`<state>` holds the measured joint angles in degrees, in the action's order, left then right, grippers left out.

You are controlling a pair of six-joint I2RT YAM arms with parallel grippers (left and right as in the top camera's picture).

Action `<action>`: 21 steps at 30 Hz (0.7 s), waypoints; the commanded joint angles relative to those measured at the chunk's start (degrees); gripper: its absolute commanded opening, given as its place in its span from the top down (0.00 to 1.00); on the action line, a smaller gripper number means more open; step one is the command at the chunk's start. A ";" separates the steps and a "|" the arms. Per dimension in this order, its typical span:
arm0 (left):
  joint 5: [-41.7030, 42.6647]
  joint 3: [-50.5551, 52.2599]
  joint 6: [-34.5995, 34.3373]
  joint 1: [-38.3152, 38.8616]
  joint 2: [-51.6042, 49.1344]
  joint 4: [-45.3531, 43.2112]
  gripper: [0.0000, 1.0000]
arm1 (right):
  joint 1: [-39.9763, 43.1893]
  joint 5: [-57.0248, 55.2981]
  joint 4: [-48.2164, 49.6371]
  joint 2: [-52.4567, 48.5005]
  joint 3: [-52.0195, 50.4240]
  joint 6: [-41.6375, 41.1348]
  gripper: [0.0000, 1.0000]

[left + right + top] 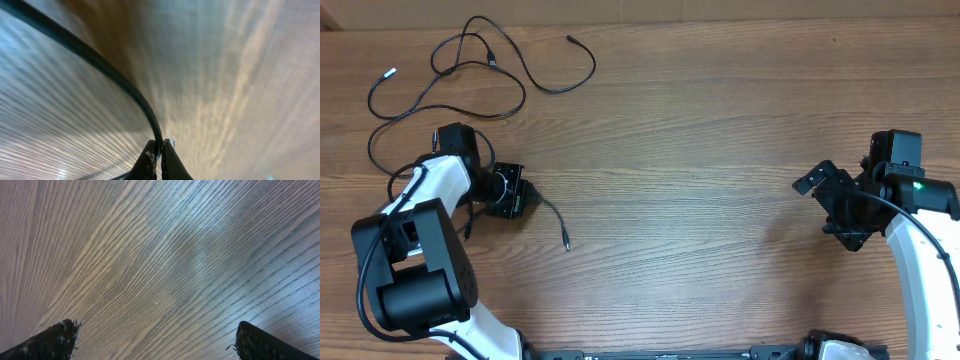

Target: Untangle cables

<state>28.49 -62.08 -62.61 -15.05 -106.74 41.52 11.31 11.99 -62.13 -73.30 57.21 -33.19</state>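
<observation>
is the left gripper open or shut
Shut: the left gripper pinches a cable, its tips pressed together in the wrist view.

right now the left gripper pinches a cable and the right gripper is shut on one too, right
No. The left gripper does pinch a cable, but the right gripper is open, holding nothing, as the right wrist view shows.

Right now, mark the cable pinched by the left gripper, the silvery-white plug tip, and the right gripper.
pinched cable (125, 82): left wrist view, curved run.
silvery-white plug tip (390, 72): overhead view, plug end.
right gripper (157, 325): right wrist view, midway between fingertips.
</observation>
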 commanded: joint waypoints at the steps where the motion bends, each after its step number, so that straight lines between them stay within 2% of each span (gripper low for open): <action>1: 4.44 -3.65 1.33 -0.44 -0.72 -0.22 0.96 | 0.17 -0.39 0.28 0.33 1.31 0.26 0.00; 5: 4.35 -6.49 -0.13 -0.46 -0.48 1.40 0.96 | 0.17 -0.39 0.28 0.33 1.31 0.26 0.00; 8: 4.11 -7.67 -4.11 -0.55 -0.44 1.49 0.96 | 0.17 -0.39 0.28 0.33 1.31 0.26 0.00; 13: 0.46 -8.00 -4.68 -0.79 -0.44 -0.13 0.96 | 0.17 -0.39 0.28 0.33 1.31 0.26 0.00; 19: -0.63 -8.00 4.26 -0.81 -0.44 -0.68 0.54 | 0.17 -0.39 0.28 0.33 1.31 0.26 0.00; 21: -0.04 -8.09 7.10 -0.81 -0.39 -0.59 0.45 | 0.17 -0.39 0.28 0.33 1.31 0.26 0.00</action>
<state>28.84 -69.01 -61.32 -15.42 -106.85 40.86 11.31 12.01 -62.11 -73.30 57.21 -33.19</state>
